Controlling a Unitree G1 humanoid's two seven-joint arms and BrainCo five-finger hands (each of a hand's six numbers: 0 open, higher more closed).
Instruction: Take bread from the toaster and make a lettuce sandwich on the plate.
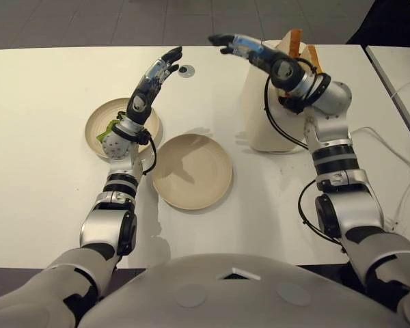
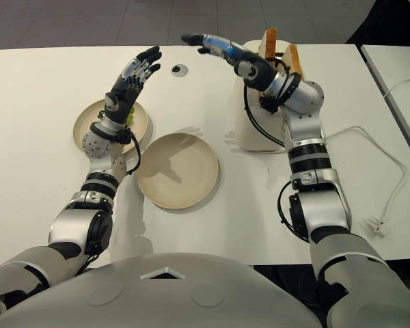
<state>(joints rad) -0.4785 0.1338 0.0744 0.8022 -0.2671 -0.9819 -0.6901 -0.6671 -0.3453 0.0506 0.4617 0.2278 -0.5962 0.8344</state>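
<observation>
White table [image 1: 41, 171] being occupied by a toaster [image 1: 260, 109], bread slices [image 1: 296, 39] being held upright in it.
Lettuce [image 1: 108, 130] is being kept on the left plate [image 1: 102, 111], beside the bare middle plate [image 1: 191, 171]. Left hand [image 1: 157, 72], above the lettuce, and right hand [image 1: 236, 46], by the toaster top, are being held with fingers outstretched, nothing being grasped.

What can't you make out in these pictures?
- Lettuce on the far plate: mostly covered by the left hand in both views, so its amount is unclear.
- Toaster slots and the lower part of the bread: behind the right arm in both views.
- Small round thing on the table: too small to identify.
</observation>
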